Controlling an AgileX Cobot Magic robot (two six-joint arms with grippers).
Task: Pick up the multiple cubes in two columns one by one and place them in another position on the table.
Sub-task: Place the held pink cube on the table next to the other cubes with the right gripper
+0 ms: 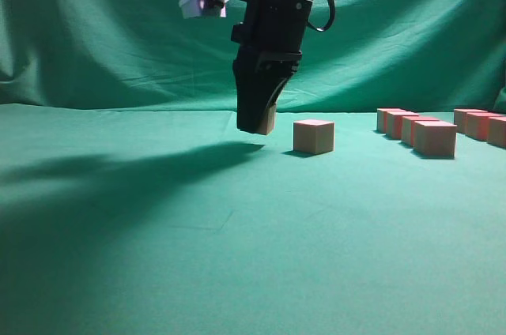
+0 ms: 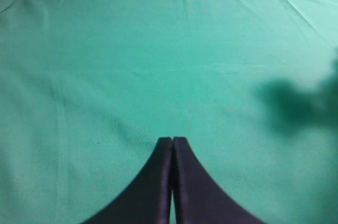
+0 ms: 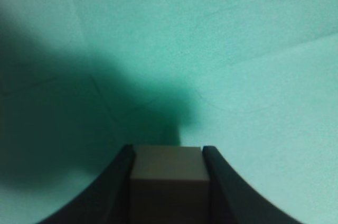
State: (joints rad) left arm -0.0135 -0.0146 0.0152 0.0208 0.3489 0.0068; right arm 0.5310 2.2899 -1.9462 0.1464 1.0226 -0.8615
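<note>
My right gripper (image 1: 257, 123) hangs just above the green table (image 1: 198, 232), midway across, shut on a tan cube (image 3: 167, 168) that fills the gap between its dark fingers (image 3: 113, 182). A sliver of that cube (image 1: 270, 120) shows at the fingertips in the exterior view. One lone cube (image 1: 313, 136) rests on the cloth just right of the gripper. Further right, two columns of cubes run away from the camera, the nearer column (image 1: 417, 130) and the one at the edge (image 1: 481, 124). My left gripper (image 2: 172, 139) is shut with nothing in it, over bare cloth.
The green backdrop (image 1: 118, 27) rises behind the table. A white camera (image 1: 202, 1) sticks out from the right arm's wrist. A broad shadow (image 1: 95, 173) lies on the cloth left of the gripper.
</note>
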